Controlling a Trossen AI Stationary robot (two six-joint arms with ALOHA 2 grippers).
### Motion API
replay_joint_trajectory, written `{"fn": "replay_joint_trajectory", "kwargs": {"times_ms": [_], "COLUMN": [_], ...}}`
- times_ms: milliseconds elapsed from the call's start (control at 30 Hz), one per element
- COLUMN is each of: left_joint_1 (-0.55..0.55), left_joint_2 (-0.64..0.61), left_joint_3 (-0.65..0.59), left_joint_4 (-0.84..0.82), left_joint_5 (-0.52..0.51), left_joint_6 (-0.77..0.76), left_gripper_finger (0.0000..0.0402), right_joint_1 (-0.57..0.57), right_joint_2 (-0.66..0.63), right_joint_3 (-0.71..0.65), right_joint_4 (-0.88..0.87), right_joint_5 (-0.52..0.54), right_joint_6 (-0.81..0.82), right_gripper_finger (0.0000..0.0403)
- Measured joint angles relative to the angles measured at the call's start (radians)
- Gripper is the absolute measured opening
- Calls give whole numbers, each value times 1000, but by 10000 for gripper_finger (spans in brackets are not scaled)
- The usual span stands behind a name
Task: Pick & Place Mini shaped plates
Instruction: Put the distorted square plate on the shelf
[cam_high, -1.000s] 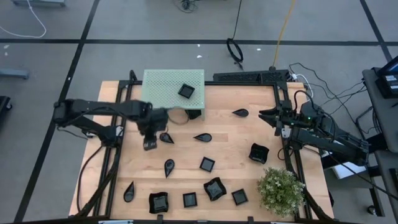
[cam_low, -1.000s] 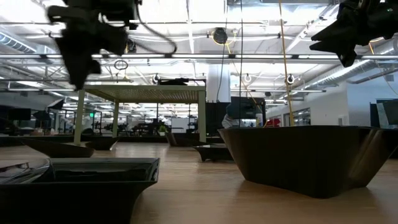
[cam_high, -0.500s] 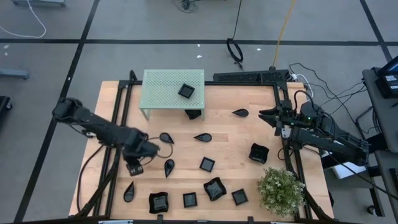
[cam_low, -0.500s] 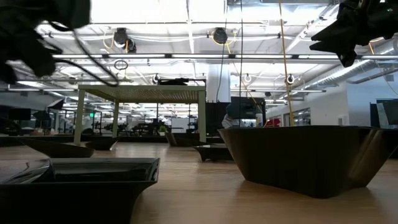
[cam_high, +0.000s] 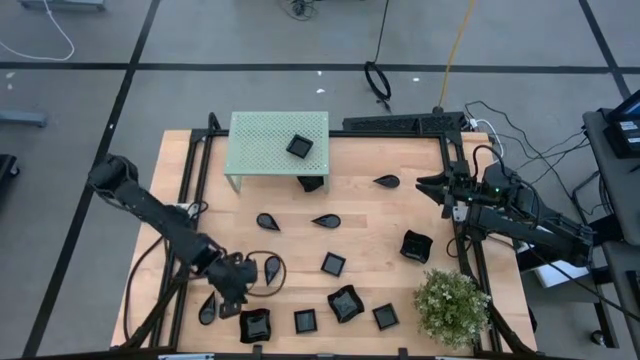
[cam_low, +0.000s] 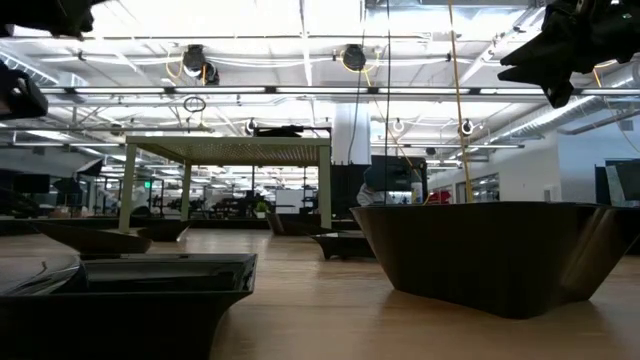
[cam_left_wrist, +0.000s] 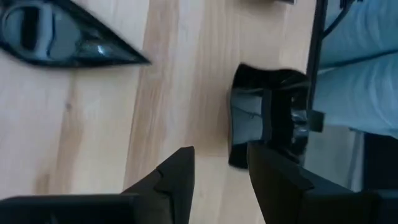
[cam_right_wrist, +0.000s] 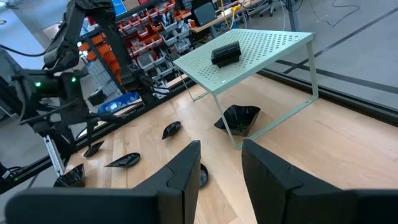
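The left gripper (cam_high: 232, 290) hangs low over the near-left part of the pale wooden table (cam_high: 380, 225), its two dark fingers (cam_left_wrist: 177, 177) apart with nothing between them. In its wrist view a glossy black wavy-rimmed plate (cam_left_wrist: 268, 118) sits just past the fingertips beside the table's edge, and a black teardrop plate (cam_left_wrist: 62, 40) lies farther off on bare wood. From above, that gripper sits between a teardrop plate at the left edge (cam_high: 207, 309), another teardrop (cam_high: 272, 267) and the wavy-rimmed dish (cam_high: 255, 325) at the near edge; this corner is crowded.

The right gripper (cam_high: 432, 188) waits at the table's right edge, clear of the plates, fingers (cam_right_wrist: 180, 171) parted and holding nothing.

Counted from above, five teardrop plates lie on the wood, the other three being (cam_high: 267, 221), (cam_high: 325, 220) and (cam_high: 386, 181). Three small square plates sit at (cam_high: 333, 264), (cam_high: 305, 321) and (cam_high: 385, 317). Besides the one by the gripper, two larger wavy-rimmed dishes are at (cam_high: 346, 303) and (cam_high: 416, 246), and another dark dish (cam_high: 312, 183) sits under the green perforated metal platform (cam_high: 262, 140). One square plate (cam_high: 299, 146) rests on top of it.

The widest open wood lies mid-table, between the platform and the near row. A bushy green potted plant (cam_high: 452, 308) fills the near-right corner.
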Motion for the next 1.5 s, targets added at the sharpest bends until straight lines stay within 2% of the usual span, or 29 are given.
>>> {"fn": "replay_joint_trajectory", "kwargs": {"times_ms": [100,300,600,667,767,867,900,1200,1367,1500], "left_joint_1": [-27,-58,-66,-66,-66,-64,-62,5,117,263], "left_joint_2": [59,189,284,286,282,259,251,33,-139,-268], "left_joint_3": [0,0,0,0,0,0,0,0,0,0], "left_joint_4": [36,144,185,190,202,208,206,151,-44,-220], "left_joint_5": [-5,96,61,62,75,99,103,12,-79,-176], "left_joint_6": [-4,36,62,77,83,83,79,127,135,21], "left_gripper_finger": [150,150,147,132,85,22,12,8,4,10], "right_joint_1": [0,0,0,0,0,0,0,0,0,0], "right_joint_2": [0,0,0,0,0,0,0,0,0,0], "right_joint_3": [0,0,0,0,0,0,0,0,0,0], "right_joint_4": [0,0,0,0,0,0,0,0,0,0], "right_joint_5": [0,0,0,0,0,0,0,0,0,0], "right_joint_6": [0,0,0,0,0,0,0,0,0,0], "right_gripper_finger": [105,105,105,105,105,105,105,105,105,105]}}
